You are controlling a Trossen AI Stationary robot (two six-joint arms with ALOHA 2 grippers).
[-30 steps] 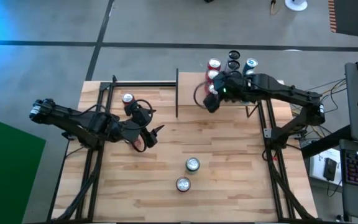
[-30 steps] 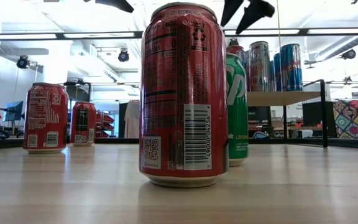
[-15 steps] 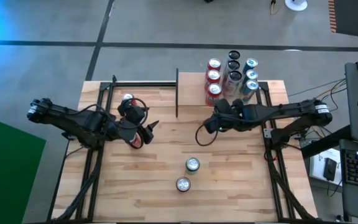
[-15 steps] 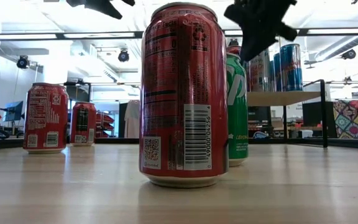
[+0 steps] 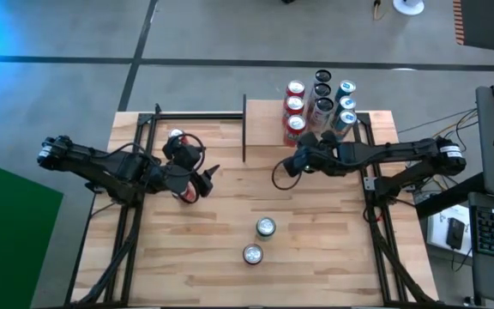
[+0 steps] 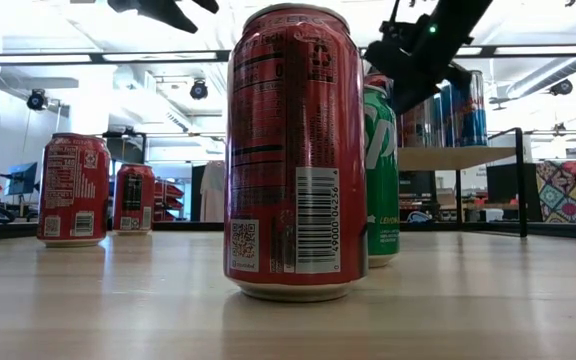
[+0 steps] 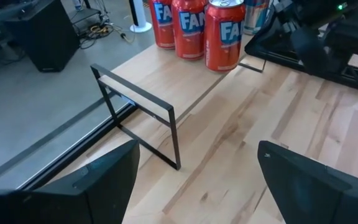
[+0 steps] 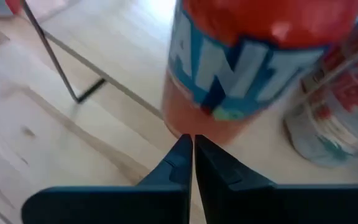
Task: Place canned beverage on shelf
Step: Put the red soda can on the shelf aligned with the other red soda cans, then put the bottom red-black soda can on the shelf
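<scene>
The shelf (image 5: 357, 129), a small wood board on black uprights, stands at the table's far right and carries several cans, the nearest an orange one (image 8: 253, 68). Two loose cans (image 5: 266, 227) (image 5: 253, 254) stand upright at the near middle of the table. Two more red cans (image 5: 176, 135) (image 5: 188, 196) stand at the left. My right gripper (image 5: 288, 166) is shut on nothing. It hangs just short of the shelf's near edge and points at the orange can. My left gripper (image 5: 202, 180) hovers open over the left red cans, with nothing between its fingers (image 7: 197, 180).
The shelf's black metal left end stands at the far middle of the table, between the two arms. Bare tabletop (image 5: 324, 240) lies to the right of the two loose cans.
My right gripper has come down from over the shelf's cans, moved toward the table's near edge, and shut with nothing in it. No can has moved.
</scene>
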